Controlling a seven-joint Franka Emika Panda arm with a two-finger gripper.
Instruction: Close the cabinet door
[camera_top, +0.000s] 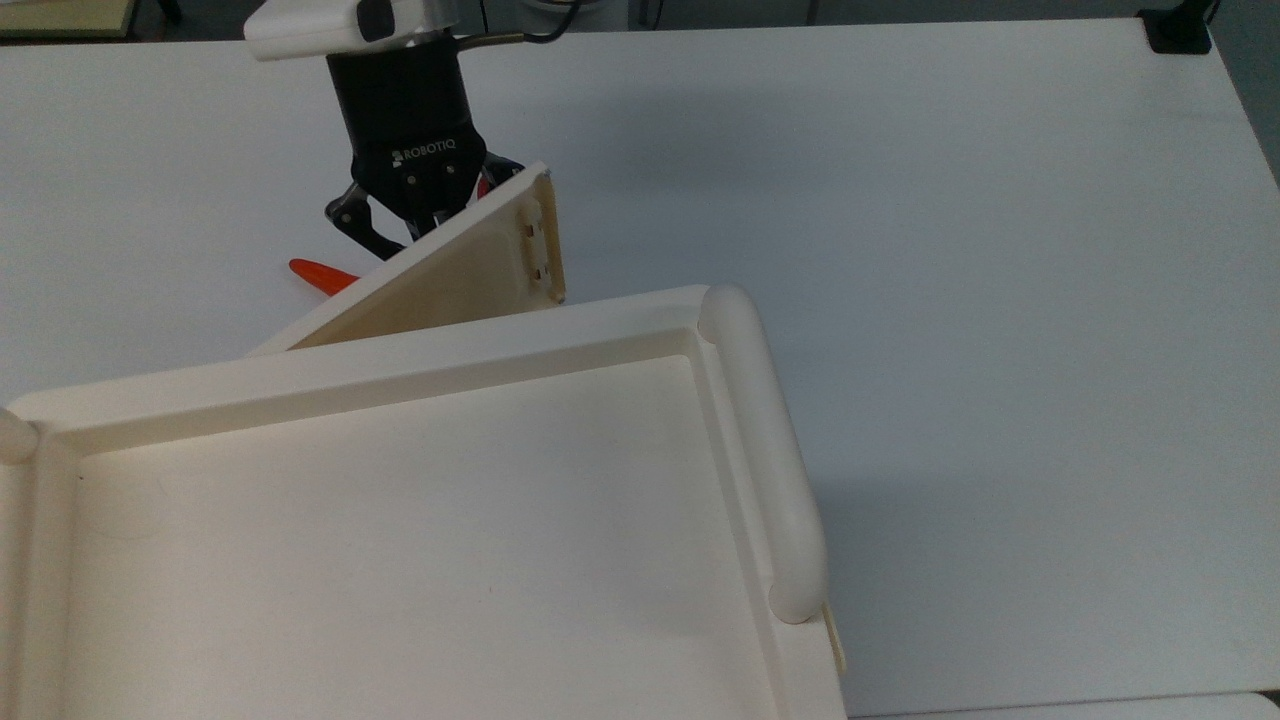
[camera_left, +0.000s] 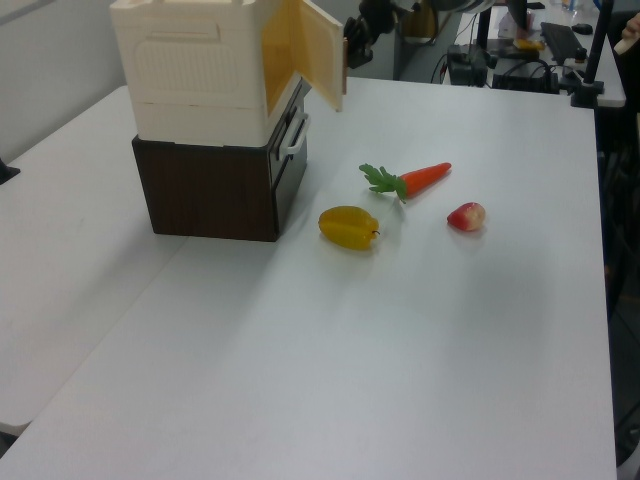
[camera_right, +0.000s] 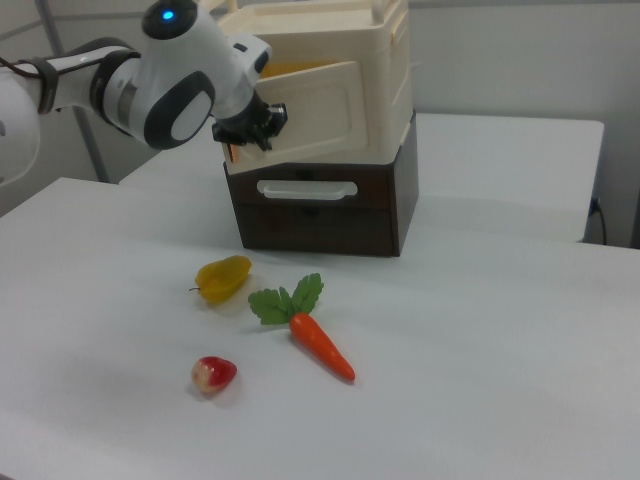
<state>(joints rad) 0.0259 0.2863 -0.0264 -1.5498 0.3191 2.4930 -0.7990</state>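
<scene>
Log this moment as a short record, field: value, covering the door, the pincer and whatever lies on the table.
cabinet door: partly open, swung most of the way toward the cabinet front
pincer: against the door's outer face, near its free edge
cabinet: cream upper unit on a dark brown base
drawer handle: on the dark base, drawer shut
carrot: on the table, leafy end toward the cabinet
yellow fruit: on the table, nearest the cabinet base
red fruit: on the table, apart from the carrot

Top view looks steeply down from close above the cabinet (camera_top: 400, 520). Left and right views face it obliquely across the table (camera_left: 420, 330) from opposite sides, sharing carrot (camera_left: 425, 177) and cabinet.
</scene>
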